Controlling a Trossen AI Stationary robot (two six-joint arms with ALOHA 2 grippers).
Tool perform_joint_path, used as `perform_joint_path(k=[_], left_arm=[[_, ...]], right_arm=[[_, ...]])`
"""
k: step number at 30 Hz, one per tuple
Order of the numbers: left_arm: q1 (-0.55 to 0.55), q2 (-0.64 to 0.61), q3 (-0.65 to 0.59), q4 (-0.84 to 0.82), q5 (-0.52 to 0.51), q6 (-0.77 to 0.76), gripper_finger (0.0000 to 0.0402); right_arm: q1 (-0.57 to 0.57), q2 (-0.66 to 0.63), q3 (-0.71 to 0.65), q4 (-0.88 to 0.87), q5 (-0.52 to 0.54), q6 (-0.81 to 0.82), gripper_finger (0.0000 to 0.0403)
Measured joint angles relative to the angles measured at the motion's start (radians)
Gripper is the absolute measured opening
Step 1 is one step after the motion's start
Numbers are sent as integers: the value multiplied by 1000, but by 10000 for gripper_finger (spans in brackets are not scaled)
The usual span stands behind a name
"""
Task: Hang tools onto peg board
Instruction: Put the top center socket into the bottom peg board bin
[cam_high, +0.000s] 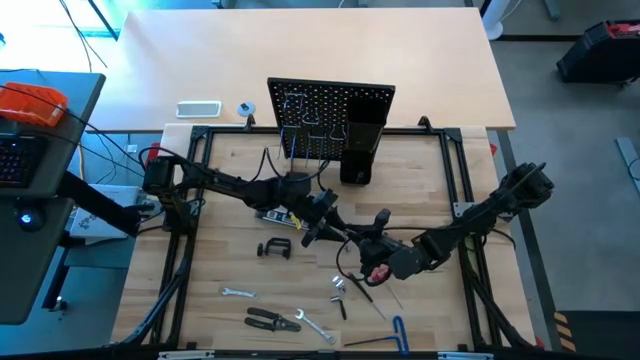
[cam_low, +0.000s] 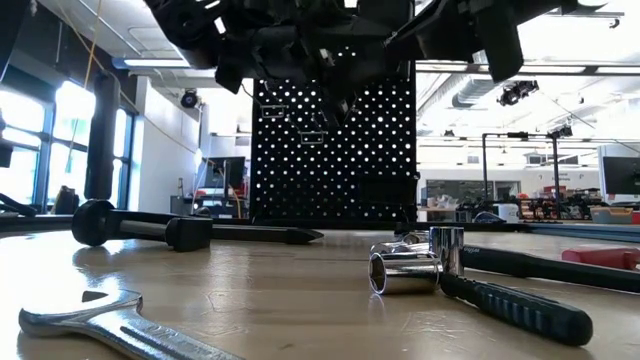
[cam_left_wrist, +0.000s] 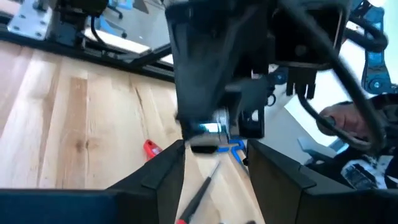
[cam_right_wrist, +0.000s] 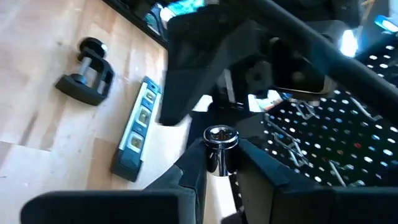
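Note:
The peg board (cam_high: 330, 108) stands upright at the table's far middle, with thin hooks and a black box holder (cam_high: 358, 150). My two grippers meet above the table's middle. My right gripper (cam_right_wrist: 219, 163) is shut on a small chrome cylinder-shaped tool (cam_right_wrist: 219, 146). My left gripper (cam_left_wrist: 214, 163) faces it, open, with the chrome piece (cam_left_wrist: 210, 129) just beyond its fingertips. On the table lie a level (cam_high: 277, 215), a C-clamp (cam_high: 273, 249), a red-handled screwdriver (cam_high: 378, 272), wrenches (cam_high: 237, 293), pliers (cam_high: 270, 320) and a blue hex key (cam_high: 398, 335). My right gripper pinches the chrome tool by its round sides (cam_right_wrist: 219, 160) between its two fingers. The tool's round end (cam_right_wrist: 221, 134) sticks out past the fingertips. The fingers come nearly level from the table's right side. The tool is lifted clear of the table.
Small chrome sockets (cam_high: 340, 287) and a black-handled ratchet (cam_low: 500, 300) lie near the table's middle front. A black frame (cam_high: 190, 190) edges the wooden table. The two arms crowd the space in front of the peg board (cam_low: 335, 150).

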Motion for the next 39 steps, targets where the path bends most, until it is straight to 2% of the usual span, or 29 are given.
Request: perform_joint_path(k=[4,9,21,30,35,39], left_arm=[[15,0,0,-6,39,-1,164],[25,-10,0,-55,29,41,164],[24,-89,-1,-326,-171,225,164],[-20,-157,-2,-588,-363,321,164],[-52,-159,-2,-693,-433,332,164],[-84,-159,-2,-722,-487,332,164]], right_arm=[[7,-7,0,-7,8,8,64],[12,-14,0,-44,27,48,64],[-35,-81,0,-250,59,267,62],[-165,-107,-1,-398,-61,461,62],[-241,-107,-1,-413,-89,480,61],[-317,-107,-1,-423,-154,490,61]])
